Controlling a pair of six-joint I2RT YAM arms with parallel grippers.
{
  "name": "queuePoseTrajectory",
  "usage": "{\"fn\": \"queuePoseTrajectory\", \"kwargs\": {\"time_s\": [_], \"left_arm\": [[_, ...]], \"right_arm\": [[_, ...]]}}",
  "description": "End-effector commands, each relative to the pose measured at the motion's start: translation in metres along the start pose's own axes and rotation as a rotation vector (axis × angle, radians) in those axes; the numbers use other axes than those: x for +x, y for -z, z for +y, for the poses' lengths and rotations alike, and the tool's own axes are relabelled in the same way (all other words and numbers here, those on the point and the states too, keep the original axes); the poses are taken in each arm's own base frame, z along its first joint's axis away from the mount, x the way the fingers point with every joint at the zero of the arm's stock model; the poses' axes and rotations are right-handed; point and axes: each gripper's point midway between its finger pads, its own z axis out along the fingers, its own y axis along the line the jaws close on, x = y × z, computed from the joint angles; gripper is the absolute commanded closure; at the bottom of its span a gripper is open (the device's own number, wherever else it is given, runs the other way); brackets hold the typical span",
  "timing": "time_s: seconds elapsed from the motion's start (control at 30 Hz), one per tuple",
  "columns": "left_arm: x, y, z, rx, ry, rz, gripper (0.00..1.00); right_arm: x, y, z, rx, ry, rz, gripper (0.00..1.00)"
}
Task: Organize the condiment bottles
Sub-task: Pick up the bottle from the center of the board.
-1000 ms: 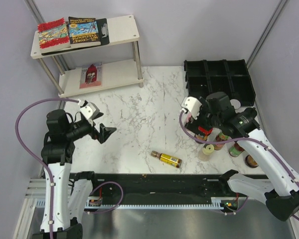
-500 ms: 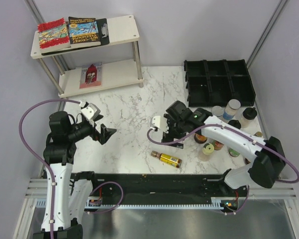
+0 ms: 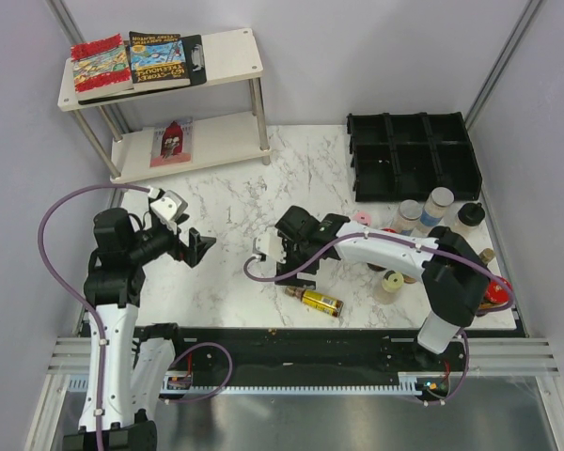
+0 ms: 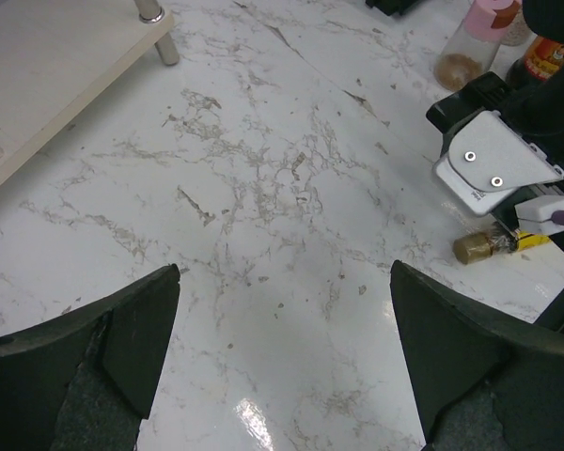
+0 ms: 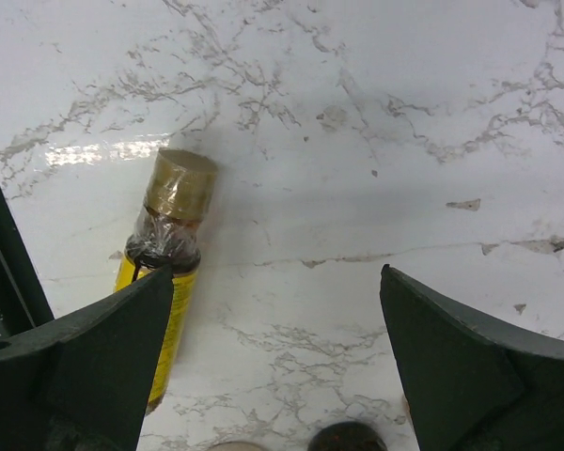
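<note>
yellow bottle (image 5: pixel 169 235) shows its tan cap up close; left gripper (image 4: pixel 282 282), right gripper (image 5: pixel 277 282) agape.

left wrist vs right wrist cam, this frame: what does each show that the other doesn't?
Left wrist only: the open left tool, a shelf corner with its metal leg, a pink-capped bottle, and the right arm's white camera housing.
Right wrist only: the open right tool, plus close detail of the lying yellow-label bottle: tan cap, dark neck wrap, one finger in front of its label.
Both: that bottle (in the left wrist view only its cap end shows beside the housing) and the marble table.
</note>
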Motion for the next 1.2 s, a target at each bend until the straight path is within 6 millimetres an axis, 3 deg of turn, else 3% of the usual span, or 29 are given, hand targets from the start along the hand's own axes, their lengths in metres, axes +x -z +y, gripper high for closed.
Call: {"fn": "queuePoseTrajectory", "kwargs": {"time_s": [0.0,0.43,0.8,0.93,1.03,1.1,1.13,1.17], "left_arm": [[-0.003,-0.002,0.014,-0.070,0.023,-0.013,0.01],[-0.006,0.004,0.020,-0.105,0.033,-0.035,0.01],[-0.006,0.005,0.020,-0.104,0.034,-0.041,0.01],[-0.005,0.005,0.020,-0.104,0.036,-0.040,0.01],[-0.005,0.006,0.022,-0.110,0.035,-0.041,0.01],[-0.005,0.005,0.021,-0.107,0.034,-0.042,0.01],[-0.004,0.005,0.022,-0.111,0.036,-0.040,0.01],[-0.005,0.006,0.023,-0.115,0.036,-0.041,0.01]], "right_arm": [[-0.028,-0.001,0.006,-0.002,-0.013,-0.078,0.02],[-0.029,-0.033,0.033,-0.120,-0.010,-0.029,0.05],[-0.020,-0.053,0.043,-0.189,-0.036,0.026,0.25],[-0.014,-0.056,0.049,-0.220,-0.047,0.048,0.39],[-0.013,-0.056,0.051,-0.238,-0.049,0.067,0.60],[-0.016,-0.053,0.049,-0.234,-0.042,0.063,0.80],[-0.016,-0.052,0.049,-0.233,-0.038,0.067,0.95],[-0.021,-0.049,0.046,-0.227,-0.032,0.054,1.00]]}}
